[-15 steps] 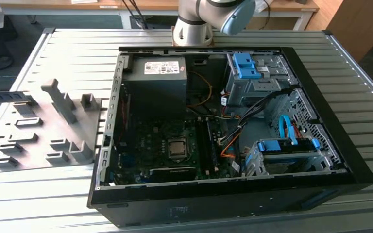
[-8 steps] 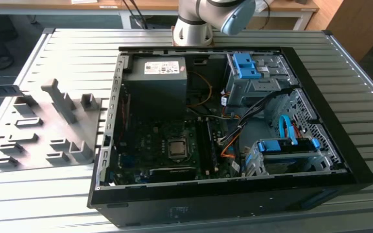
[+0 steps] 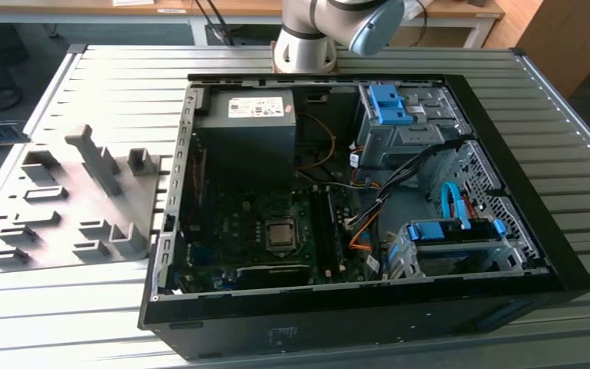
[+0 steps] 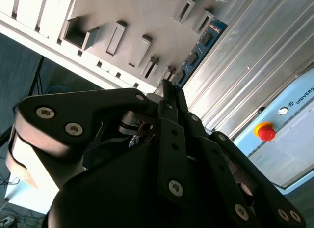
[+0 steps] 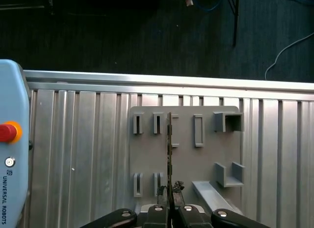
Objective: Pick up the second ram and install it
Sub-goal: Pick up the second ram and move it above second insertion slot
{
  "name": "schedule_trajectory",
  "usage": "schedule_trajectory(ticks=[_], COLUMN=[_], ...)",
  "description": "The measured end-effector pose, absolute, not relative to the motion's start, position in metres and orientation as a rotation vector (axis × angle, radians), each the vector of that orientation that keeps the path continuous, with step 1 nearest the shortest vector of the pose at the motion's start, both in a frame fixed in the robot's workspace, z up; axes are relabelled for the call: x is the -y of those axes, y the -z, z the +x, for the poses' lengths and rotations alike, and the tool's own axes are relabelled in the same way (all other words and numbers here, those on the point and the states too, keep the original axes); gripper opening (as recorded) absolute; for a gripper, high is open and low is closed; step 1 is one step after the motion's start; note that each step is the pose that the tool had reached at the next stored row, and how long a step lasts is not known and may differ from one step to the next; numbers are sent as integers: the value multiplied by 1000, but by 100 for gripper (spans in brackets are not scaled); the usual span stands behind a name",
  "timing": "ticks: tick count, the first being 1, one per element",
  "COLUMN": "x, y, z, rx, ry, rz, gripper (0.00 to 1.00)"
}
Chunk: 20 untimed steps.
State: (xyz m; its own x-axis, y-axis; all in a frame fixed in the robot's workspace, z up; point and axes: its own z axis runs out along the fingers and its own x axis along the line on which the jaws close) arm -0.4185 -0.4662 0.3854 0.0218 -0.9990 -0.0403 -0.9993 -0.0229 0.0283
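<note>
One stick: second ram (image 5: 170,149) (image 4: 201,47) clamped edge-on in the closed jaws, sticking straight out past their tips, with the gray holder plate (image 5: 186,159) beyond it on the counter (image 5: 83,154). Gripped end hidden inside the jaws; can't tell if the far end touches the plate.

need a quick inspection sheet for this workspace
surface: ribbed grey metal table carrying an open black computer case and a grey plastic holder tray
job's things: thin blue memory stick, held over the tray
clutter: nothing seen
grippers: black hand shut on the stick's end
cables: orange wires and a blue flat cable inside the case
surroundings: light blue pendant with red button on the table; dark floor beyond
</note>
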Motion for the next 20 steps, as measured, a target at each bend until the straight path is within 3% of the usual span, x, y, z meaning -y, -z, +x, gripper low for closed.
schedule_trajectory(ticks=[20], x=[466], y=[-405], z=[-416], rx=[-2190], ry=[-77], rz=[-2239], gripper=[14])
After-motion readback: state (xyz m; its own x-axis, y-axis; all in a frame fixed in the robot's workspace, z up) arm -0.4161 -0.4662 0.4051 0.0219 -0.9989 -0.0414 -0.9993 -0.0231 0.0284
